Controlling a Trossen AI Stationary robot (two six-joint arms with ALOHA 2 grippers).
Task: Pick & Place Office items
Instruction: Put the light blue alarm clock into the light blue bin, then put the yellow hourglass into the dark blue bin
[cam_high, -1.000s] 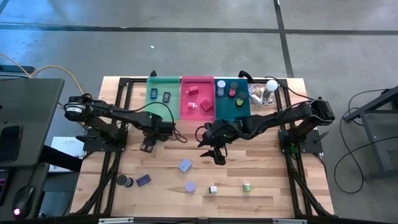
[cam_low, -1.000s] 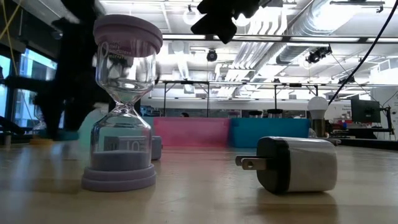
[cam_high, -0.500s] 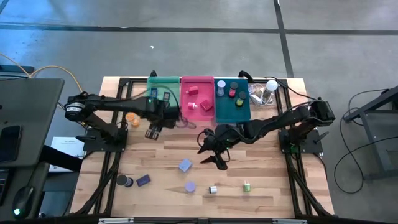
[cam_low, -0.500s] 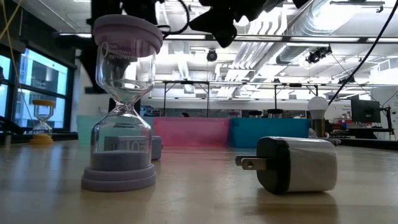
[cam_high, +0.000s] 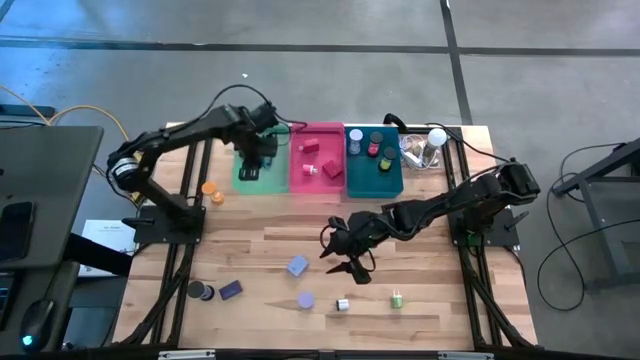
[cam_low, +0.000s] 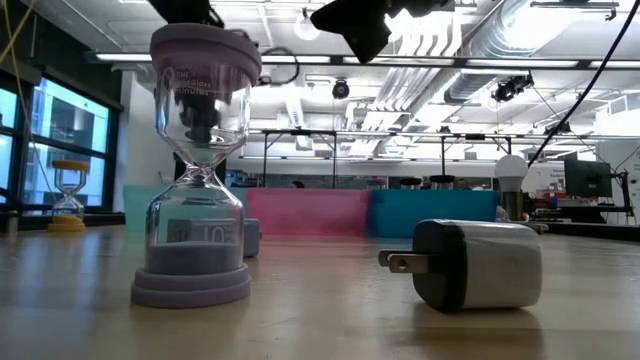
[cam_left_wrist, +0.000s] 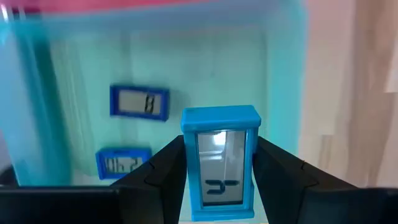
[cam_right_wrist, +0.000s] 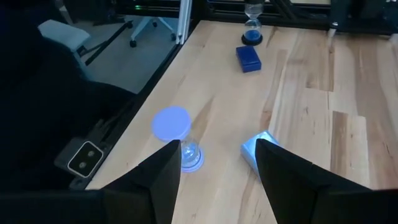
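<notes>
My left gripper (cam_left_wrist: 217, 186) hangs over the green bin (cam_high: 246, 178) at the far side of the table (cam_high: 420, 235), its fingers clamped on a small blue clock (cam_left_wrist: 220, 163) held upright; in the wrist view two more blue clocks (cam_left_wrist: 139, 102) lie flat on the bin floor below it, one beside the other. From above I see the left arm reaching across from its base to that bin; the gripper itself is a dark mass over the bin's middle.

My right gripper (cam_high: 347, 262) sits above the middle of the table, fingers apart with nothing between them; through its wrist camera I look down past the fingers (cam_right_wrist: 163, 180) at a lavender hourglass (cam_right_wrist: 176, 135) standing upright and a pale blue block (cam_right_wrist: 261, 149) just beside it, both on bare wood. Farther off stand a dark blue block (cam_right_wrist: 249, 58) and a blue hourglass (cam_right_wrist: 251, 28), near each other.

The pink bin (cam_high: 316, 160) holds red and pink pieces; the teal bin (cam_high: 373, 175) holds several round things; a white bulb (cam_high: 436, 138) sits beside it. An orange hourglass (cam_high: 210, 190) stands near the green bin, on the left. Near the front edge a white charger (cam_low: 470, 262) lies on its side, prongs toward the lavender hourglass; a green item (cam_high: 396, 298) stands well to its right in the overhead view.
</notes>
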